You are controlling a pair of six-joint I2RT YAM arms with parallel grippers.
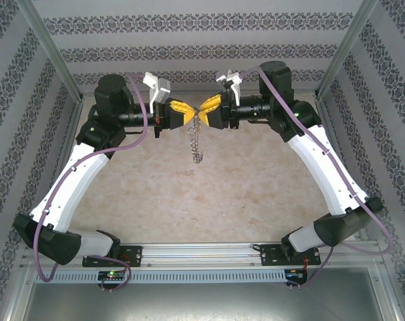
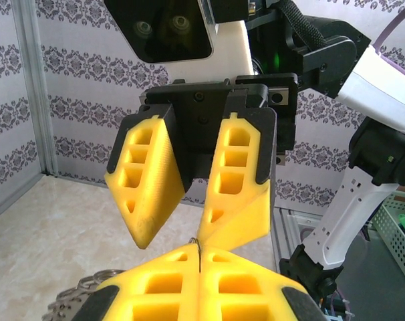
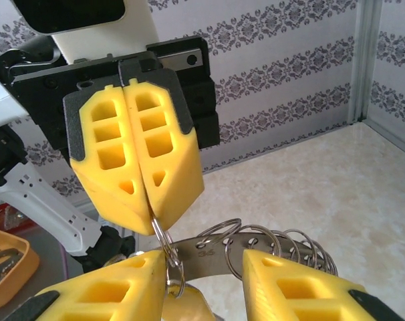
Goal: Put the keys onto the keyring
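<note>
Left gripper [image 3: 151,212] clamps shut on the keyring [image 3: 276,249] — dangling above the table [image 1: 256,194]; right gripper [image 3: 204,267] stands open, fingers [image 3: 109,297] flanking it.

The left gripper [image 3: 149,200] and the right gripper [image 2: 181,235] both have bright yellow fingers on black mounts. The keyring [image 3: 206,257] between the jaws is silver-grey metal. Below the jaws the table [image 1: 256,194] is pale beige with marbling. Behind them the wall [image 1: 202,37] has grey damask stripes on white.
</note>
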